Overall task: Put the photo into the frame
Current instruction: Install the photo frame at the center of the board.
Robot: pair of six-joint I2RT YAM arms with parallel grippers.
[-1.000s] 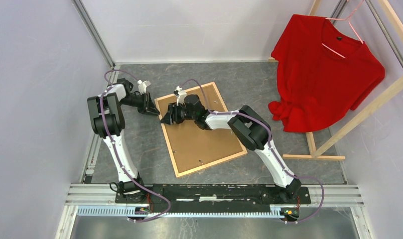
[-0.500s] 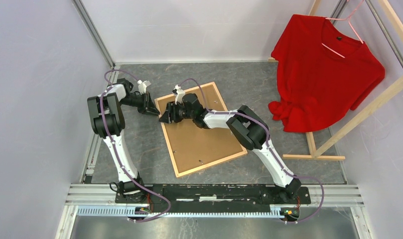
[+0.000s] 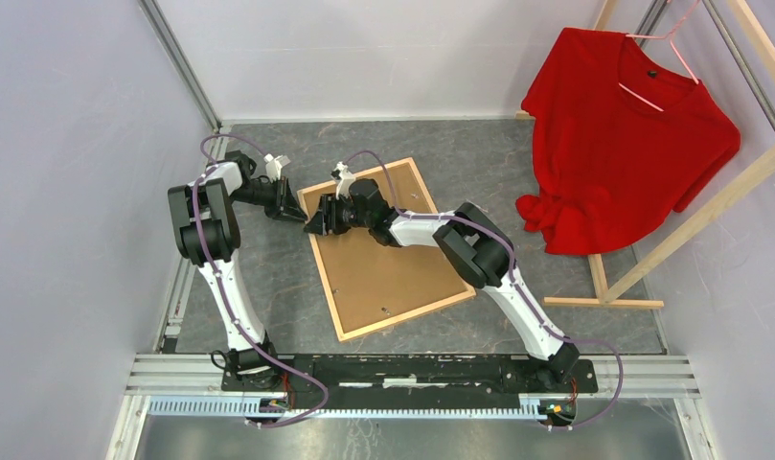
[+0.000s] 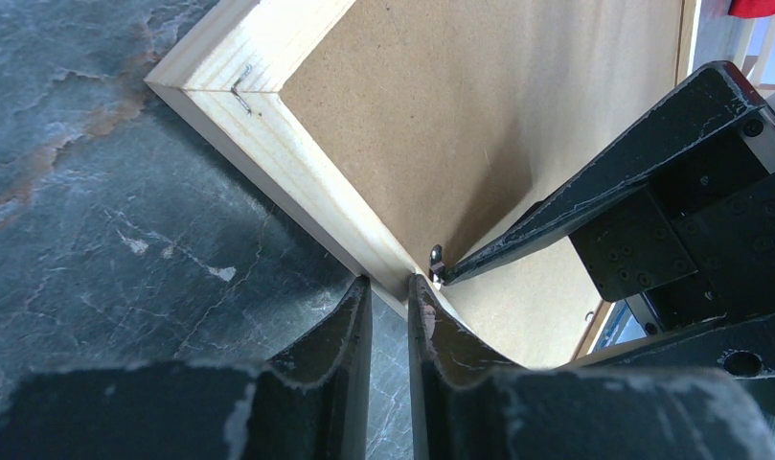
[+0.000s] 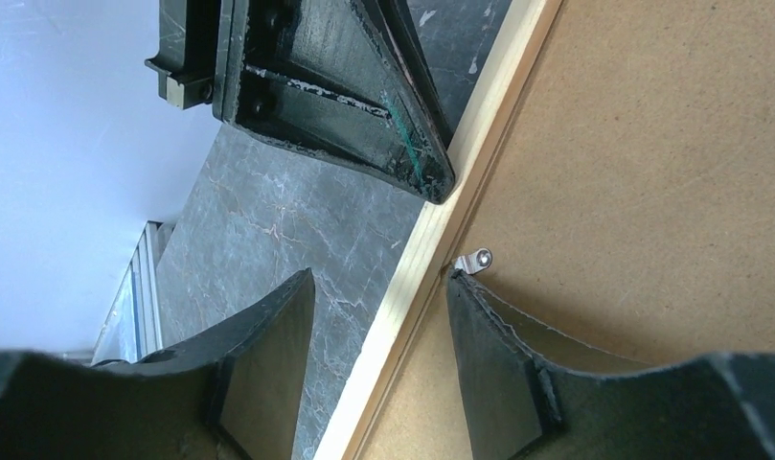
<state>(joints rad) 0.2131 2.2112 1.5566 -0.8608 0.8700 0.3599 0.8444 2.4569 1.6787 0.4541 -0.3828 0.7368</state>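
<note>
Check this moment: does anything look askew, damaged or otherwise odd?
The frame lies back-up and turned askew to the table edges. No photo shows in any view. Nothing looks damaged or spilled. A red shirt hangs on a rack at the right.

Through the left wrist camera I see my left gripper (image 4: 390, 299), jaws nearly together, tips at the frame (image 4: 297, 158)'s pale wooden rail. The right gripper (image 4: 594, 206) has one fingertip at a small metal tab (image 4: 436, 256) (on the fibreboard back) just inside that rail.
</note>
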